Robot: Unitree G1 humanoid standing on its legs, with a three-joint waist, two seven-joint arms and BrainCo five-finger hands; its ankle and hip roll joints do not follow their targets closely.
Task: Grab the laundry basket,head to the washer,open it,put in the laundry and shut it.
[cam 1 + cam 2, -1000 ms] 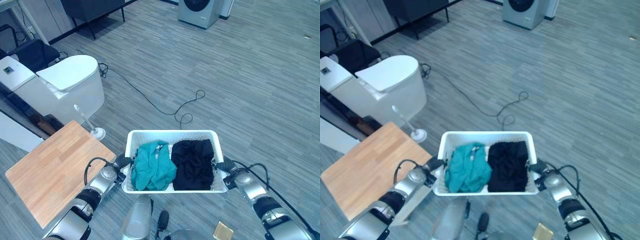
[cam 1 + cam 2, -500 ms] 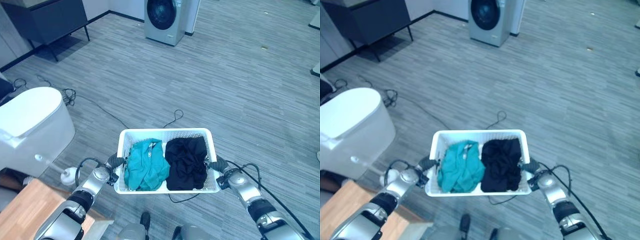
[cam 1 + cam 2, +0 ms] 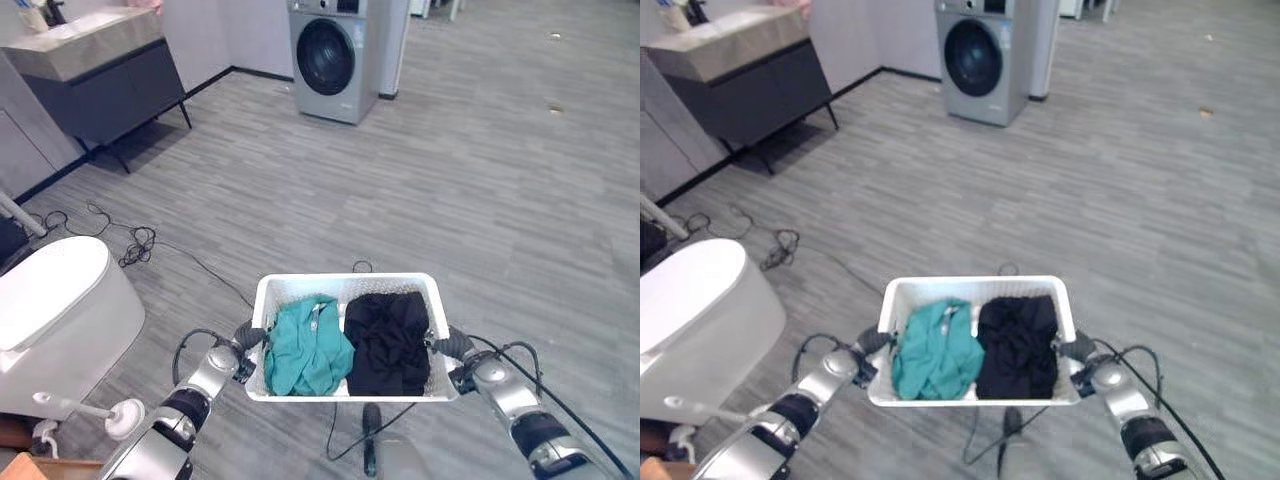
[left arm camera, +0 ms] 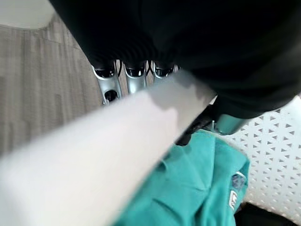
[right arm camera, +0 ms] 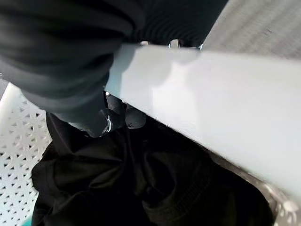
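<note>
Basket: a white laundry basket (image 3: 345, 285) with perforated walls, carried level in front of the robot above the grey plank floor (image 3: 480, 200), one hand at each short end.
Laundry: a teal garment (image 3: 306, 346) fills the basket's left half and a black garment (image 3: 388, 342) its right half; the two touch along the middle.
Left hand: the left hand (image 3: 246, 338) clamps the basket's left rim, fingers (image 4: 128, 77) curled under the outer edge and the thumb over the inside, just above the teal cloth.
Right hand: the right hand (image 3: 452, 349) clamps the right rim the same way, thumb (image 5: 101, 120) hooked inside against the black garment.
Washer: a grey front-loading washer (image 3: 337, 58) with a dark round door stands far ahead against the wall, well apart from the basket; its door looks closed.
Surroundings: a dark cabinet (image 3: 110, 85) with a pale stone top stands left of the washer; a white toilet (image 3: 55, 315) sits at the near left, with a toilet brush (image 3: 85, 410) beside it.
</note>
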